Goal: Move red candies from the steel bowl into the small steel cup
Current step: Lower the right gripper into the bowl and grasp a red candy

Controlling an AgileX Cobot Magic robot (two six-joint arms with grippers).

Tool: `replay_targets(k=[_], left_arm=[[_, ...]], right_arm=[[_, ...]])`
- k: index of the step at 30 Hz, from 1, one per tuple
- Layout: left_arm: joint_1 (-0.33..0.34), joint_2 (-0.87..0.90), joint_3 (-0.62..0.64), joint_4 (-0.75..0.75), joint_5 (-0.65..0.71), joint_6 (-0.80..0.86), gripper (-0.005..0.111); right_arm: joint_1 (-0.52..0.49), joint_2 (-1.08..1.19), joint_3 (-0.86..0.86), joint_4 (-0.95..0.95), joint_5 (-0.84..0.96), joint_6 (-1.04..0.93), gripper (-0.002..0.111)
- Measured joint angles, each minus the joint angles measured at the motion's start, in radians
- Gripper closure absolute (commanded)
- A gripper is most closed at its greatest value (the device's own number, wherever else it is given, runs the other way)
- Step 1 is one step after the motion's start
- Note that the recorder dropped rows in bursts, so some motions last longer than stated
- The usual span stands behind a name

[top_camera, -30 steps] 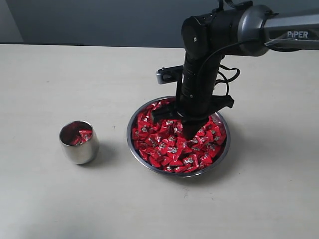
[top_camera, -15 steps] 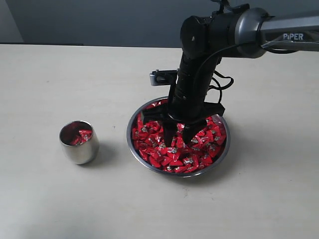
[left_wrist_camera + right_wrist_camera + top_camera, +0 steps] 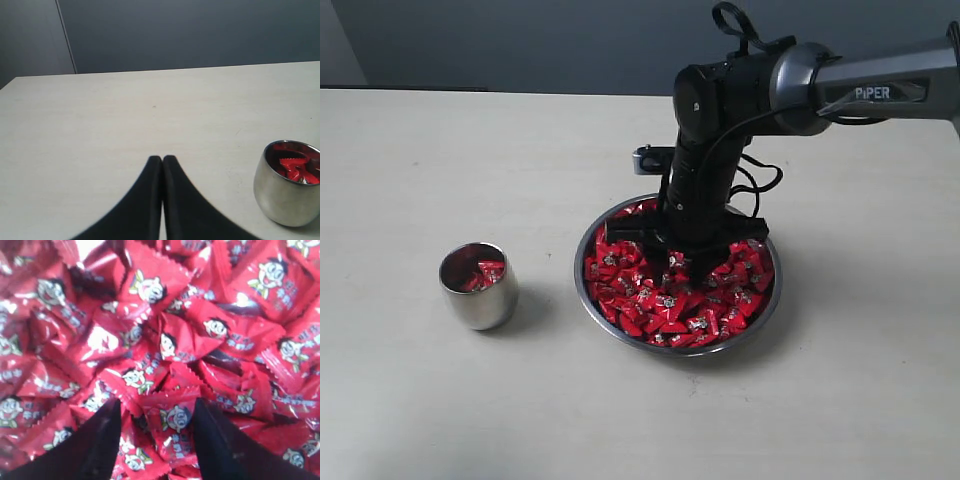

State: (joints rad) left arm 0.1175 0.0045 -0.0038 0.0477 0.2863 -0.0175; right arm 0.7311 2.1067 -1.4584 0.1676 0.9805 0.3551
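The steel bowl (image 3: 766, 311) sits mid-table, heaped with red candies (image 3: 650, 300). My right gripper (image 3: 678, 268) is pushed down into the heap, open. In the right wrist view its two black fingers (image 3: 102, 440) stand apart with candies (image 3: 172, 422) lying loose between them, and the right gripper (image 3: 157, 410) grips none. The small steel cup (image 3: 478, 287) stands upright left of the bowl, apart from it, with a few red candies (image 3: 483, 274) inside. In the left wrist view the left gripper (image 3: 162, 159) is shut and empty over bare table, the cup (image 3: 288, 183) off to one side.
The pale table (image 3: 470, 150) spreads around the bowl and cup. A dark wall (image 3: 520, 40) runs along the back edge. The right arm (image 3: 860, 85) reaches in from the right above the table.
My right gripper opened and sank lower into the candy heap, shifting slightly left. The cup and bowl have not moved.
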Motion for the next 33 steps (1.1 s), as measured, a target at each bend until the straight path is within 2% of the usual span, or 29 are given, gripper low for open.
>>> replay_targets(k=[8,25,28,32,33], left_arm=[[0.0,0.0,0.0,0.0,0.0,0.0,0.106],[0.0,0.0,0.0,0.0,0.0,0.0,0.106],[0.0,0.0,0.0,0.0,0.0,0.0,0.106],[0.0,0.0,0.0,0.0,0.0,0.0,0.106],[0.0,0.0,0.0,0.0,0.0,0.0,0.106]], right_arm=[[0.0,0.004,0.0,-0.048,-0.023,0.021,0.063],[0.0,0.039,-0.008,-0.083,0.153,-0.007,0.064],[0.0,0.04,-0.008,-0.087,0.156,-0.007,0.076],[0.0,0.04,-0.008,-0.095,0.167,-0.024,0.105],[0.0,0.04,-0.008,-0.098,0.169,-0.029,0.108]])
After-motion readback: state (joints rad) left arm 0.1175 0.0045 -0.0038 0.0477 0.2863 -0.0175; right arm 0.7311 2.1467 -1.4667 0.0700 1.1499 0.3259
